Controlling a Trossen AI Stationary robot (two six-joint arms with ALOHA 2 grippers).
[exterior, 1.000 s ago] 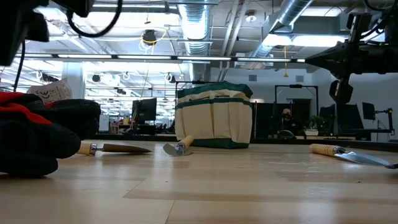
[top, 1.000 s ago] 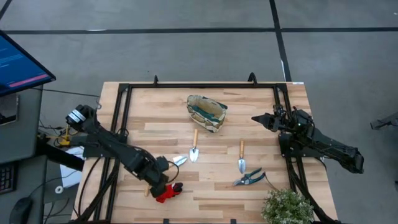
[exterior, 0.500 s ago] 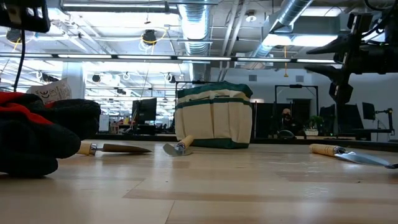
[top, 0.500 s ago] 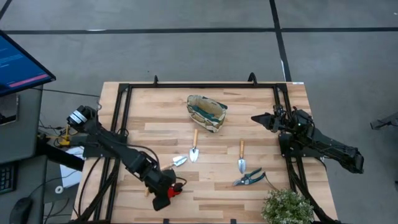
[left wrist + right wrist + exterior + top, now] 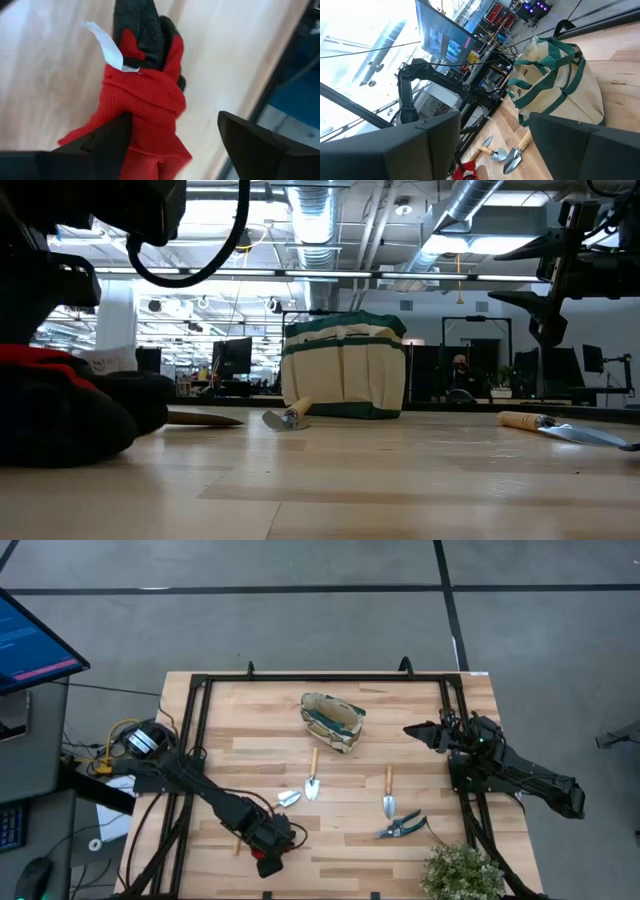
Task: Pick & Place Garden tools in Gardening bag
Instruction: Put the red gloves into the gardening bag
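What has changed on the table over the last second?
The left gripper swung over the red-and-black glove near the table's front edge and opened, fingers astride it. The right gripper opened too, staying beside the gardening bag. Trowels, shears, bag stayed put.

I see the red-and-black glove crumpled near the table's front-left; trowels, blue shears lie flat; beige bag upright behind.
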